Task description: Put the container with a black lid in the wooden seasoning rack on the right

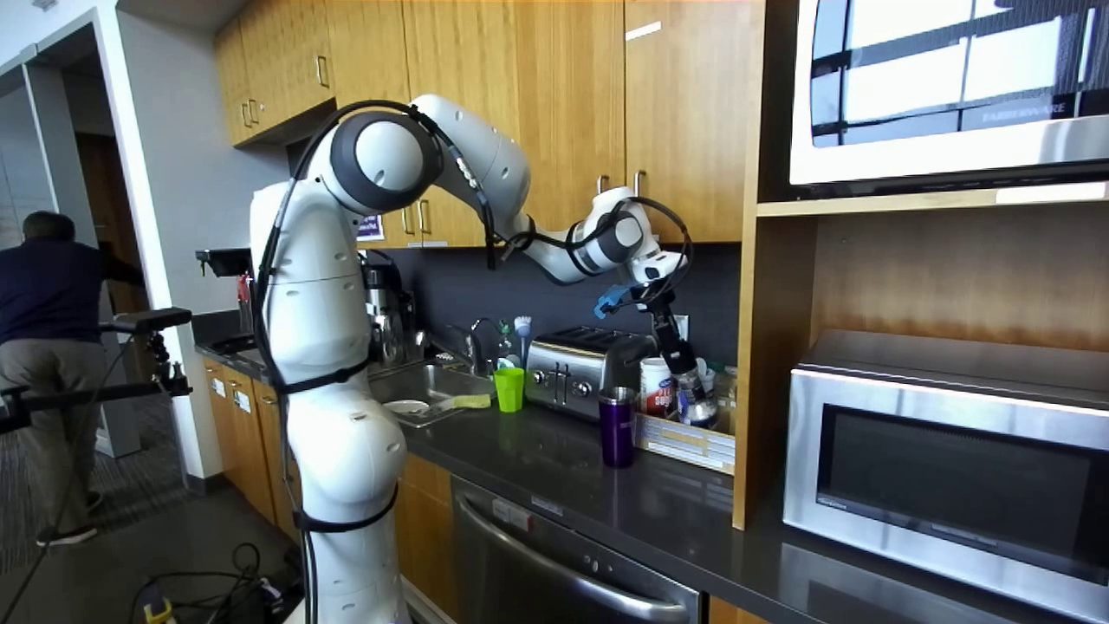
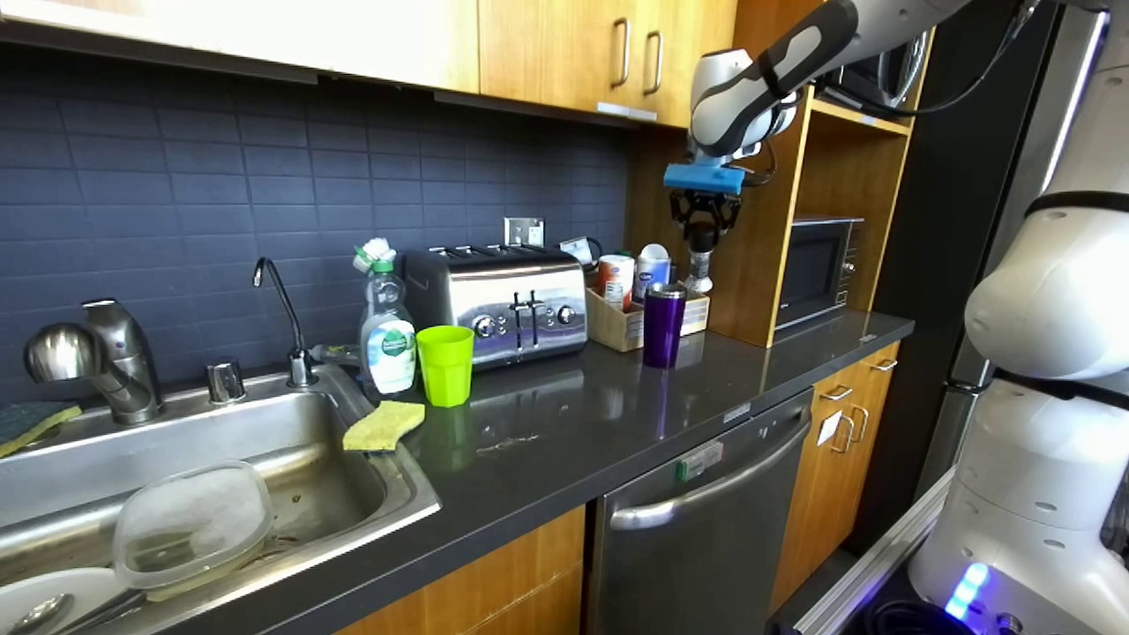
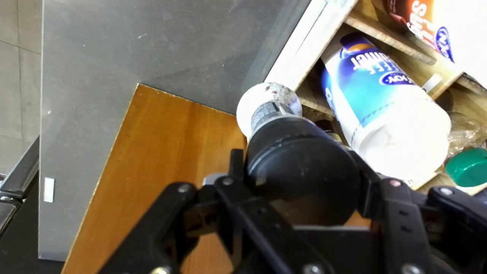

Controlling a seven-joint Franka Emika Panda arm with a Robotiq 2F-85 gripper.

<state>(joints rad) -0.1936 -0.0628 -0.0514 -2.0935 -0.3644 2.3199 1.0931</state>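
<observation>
The container with a black lid (image 3: 300, 160) is clear with a pale base. It hangs tilted, lid up, in my gripper (image 3: 298, 179), whose fingers close around the lid. In both exterior views, the gripper (image 1: 669, 334) (image 2: 704, 227) points down with the container (image 1: 696, 403) (image 2: 699, 272) below it. The pale wooden seasoning rack (image 1: 689, 446) (image 2: 615, 328) stands on the counter and holds other bottles. The container's base is at the rack's right end, and in the wrist view it overlaps the front rim (image 3: 300, 57). I cannot tell whether the base touches the rack.
A blue creamer container (image 3: 376, 83) and a sugar container (image 3: 418, 23) stand in the rack beside the held container. A wooden cabinet panel (image 3: 171, 148) is close on the other side. A purple tumbler (image 1: 617, 429) stands before the rack. A steel toaster (image 2: 520, 304) is beside it.
</observation>
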